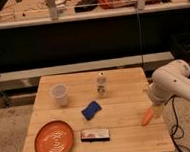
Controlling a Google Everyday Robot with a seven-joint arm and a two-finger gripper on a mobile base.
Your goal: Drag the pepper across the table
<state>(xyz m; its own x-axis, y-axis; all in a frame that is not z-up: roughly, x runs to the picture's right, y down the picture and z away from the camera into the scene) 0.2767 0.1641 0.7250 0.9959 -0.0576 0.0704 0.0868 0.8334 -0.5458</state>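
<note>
small orange-red tapered pepper (148,117) lies by the right edge of the light wooden plank table (122,113). gripper (155,109) is low over that same edge; its grip state cannot be told.

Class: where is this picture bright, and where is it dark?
Camera view: the table is warmly, evenly lit; the recess behind it lies in deep shadow; the pale claw, by the pepper at the table's right edge, catches light.
</note>
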